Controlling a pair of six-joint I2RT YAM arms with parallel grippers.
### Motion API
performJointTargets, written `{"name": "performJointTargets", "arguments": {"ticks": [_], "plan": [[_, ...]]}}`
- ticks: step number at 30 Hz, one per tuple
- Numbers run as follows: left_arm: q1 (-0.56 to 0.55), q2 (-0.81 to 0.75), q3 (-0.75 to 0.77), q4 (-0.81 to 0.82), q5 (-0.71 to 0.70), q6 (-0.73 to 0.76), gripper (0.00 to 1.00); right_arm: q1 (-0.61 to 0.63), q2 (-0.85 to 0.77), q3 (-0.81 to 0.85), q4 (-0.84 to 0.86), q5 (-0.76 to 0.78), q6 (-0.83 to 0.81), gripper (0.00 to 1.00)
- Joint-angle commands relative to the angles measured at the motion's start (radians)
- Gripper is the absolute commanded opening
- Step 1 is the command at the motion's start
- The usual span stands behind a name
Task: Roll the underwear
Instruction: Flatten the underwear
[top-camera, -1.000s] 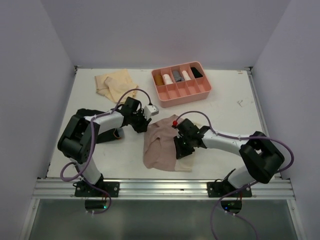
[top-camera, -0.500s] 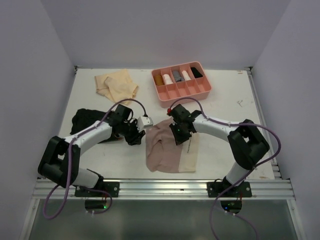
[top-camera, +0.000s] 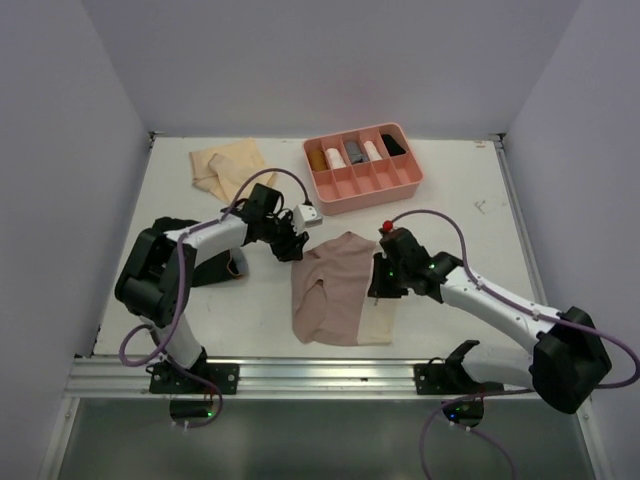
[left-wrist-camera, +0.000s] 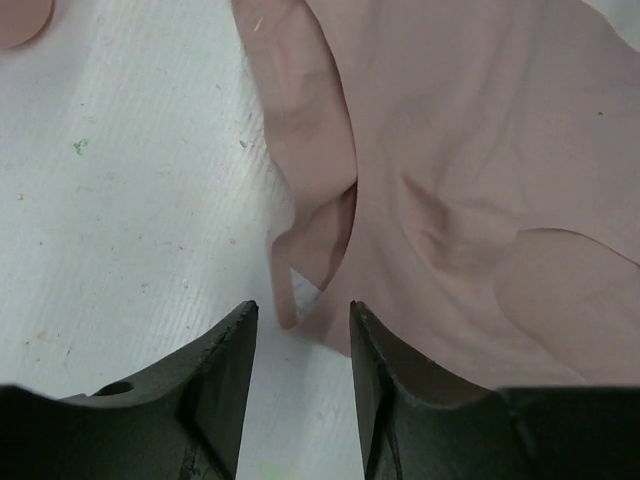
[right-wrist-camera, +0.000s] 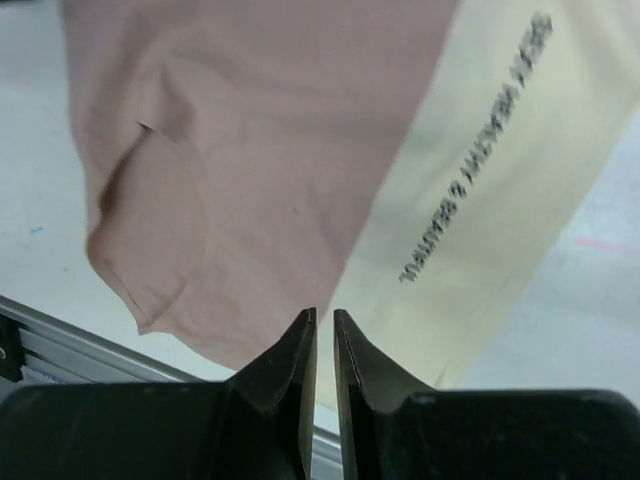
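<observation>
Task at an early stage: the dusty pink cloth underwear with cream patches (top-camera: 335, 290) lies spread open and unrolled at the middle of the white table (top-camera: 460, 190), its cream panel with printed lettering along the right edge. The pale tan cloth underwear (top-camera: 232, 168) lies loose at the far left. The black cloth underwear (top-camera: 172, 234) lies crumpled at the left, partly hidden under the left arm. Neither shows any roll. The rigid pink plastic divided tray (top-camera: 363, 188) stands at the far middle, with small rolled cloth pieces (top-camera: 335, 157) in its far row of compartments. Judged from this, all three garments remain to be rolled. The left arm bends out to the left and reaches rightward over the black garment. The left pincer (left-wrist-camera: 303, 320) hangs low just beside the far-left corner of the pink garment, jaws apart, with bare table and a small tip of the cloth edge before the gap and nothing gripped. The right arm stretches long and low from the near right toward the middle. The right pincer (right-wrist-camera: 325, 318) is at the garment's right edge, where pink cloth meets cream panel, its jaws drawn almost together with only a thin slit between them. No cloth is visible in that slit, though contact with the fabric below cannot be ruled out.
</observation>
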Motion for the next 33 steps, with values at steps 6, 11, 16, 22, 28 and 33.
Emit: {"name": "performJointTargets", "arguments": {"ticks": [6, 11, 16, 22, 28, 33], "plan": [[-0.014, 0.024, -0.045, -0.018, -0.081, 0.110, 0.36, 0.013, 0.078, -0.121, 0.073, 0.063, 0.172, 0.15], [-0.014, -0.066, -0.183, -0.042, -0.110, 0.185, 0.29, -0.002, 0.251, -0.061, 0.104, 0.089, 0.103, 0.14], [-0.017, -0.171, -0.289, -0.106, -0.081, 0.218, 0.26, -0.052, 0.371, 0.037, 0.144, 0.058, 0.017, 0.13], [-0.130, -0.324, -0.367, -0.176, -0.070, 0.255, 0.33, -0.099, 0.520, 0.354, 0.116, -0.005, -0.129, 0.13], [-0.232, -0.413, -0.301, -0.162, -0.037, 0.095, 0.50, -0.100, 0.539, 0.536, 0.004, -0.008, -0.184, 0.13], [-0.070, -0.493, -0.237, 0.074, -0.047, -0.161, 0.59, -0.100, 0.251, 0.346, -0.037, 0.061, -0.103, 0.29]]}}
